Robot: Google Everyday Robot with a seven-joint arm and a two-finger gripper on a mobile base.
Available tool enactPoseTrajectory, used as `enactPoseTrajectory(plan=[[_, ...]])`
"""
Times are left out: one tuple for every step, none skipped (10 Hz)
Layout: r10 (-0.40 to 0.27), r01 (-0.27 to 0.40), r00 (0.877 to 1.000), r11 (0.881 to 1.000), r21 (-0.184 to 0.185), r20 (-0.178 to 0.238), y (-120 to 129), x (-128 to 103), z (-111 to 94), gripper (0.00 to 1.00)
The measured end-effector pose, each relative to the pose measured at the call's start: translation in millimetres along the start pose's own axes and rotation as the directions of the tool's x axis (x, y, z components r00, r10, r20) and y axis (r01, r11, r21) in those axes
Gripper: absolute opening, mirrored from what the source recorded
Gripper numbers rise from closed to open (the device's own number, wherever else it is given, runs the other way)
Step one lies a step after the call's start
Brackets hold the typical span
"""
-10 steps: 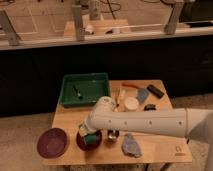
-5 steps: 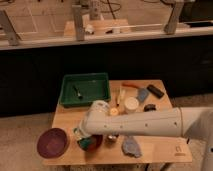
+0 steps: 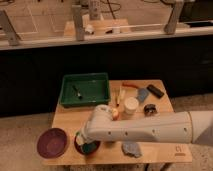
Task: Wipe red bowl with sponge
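End effector lowered into the red bowl

A maroon plate [image 3: 52, 143] is seen at the surface's [image 3: 67, 117] front left corner. Just to its right, the red bowl [image 3: 80, 146] is partly covered by the end effector [image 3: 87, 143], and the teal sponge [image 3: 90, 147] is seen inside the bowl beneath it. Whether the sponge is gripped cannot be told. A grey-blue rag [image 3: 131, 149] lies further right

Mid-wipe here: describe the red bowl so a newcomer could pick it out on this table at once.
Start at the wooden table and go to its front left, where the white arm reaches down. The red bowl sits under the tool, with the teal sponge in it. Unlike the wider, flatter maroon plate on its left, it is small, dark red and raised-sided.
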State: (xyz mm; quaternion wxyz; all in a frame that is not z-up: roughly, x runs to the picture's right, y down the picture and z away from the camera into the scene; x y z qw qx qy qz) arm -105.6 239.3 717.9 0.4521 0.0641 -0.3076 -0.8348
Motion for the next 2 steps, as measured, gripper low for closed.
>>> enactPoseTrajectory(plan=[[0.020,-0.020,1.000,1.000,-0.022,-0.002,11.4,-3.6,-1.6,0.00],[0.026,-0.026,1.000,0.999,-0.034,-0.003,17.5,-2.4,-1.2,0.00]])
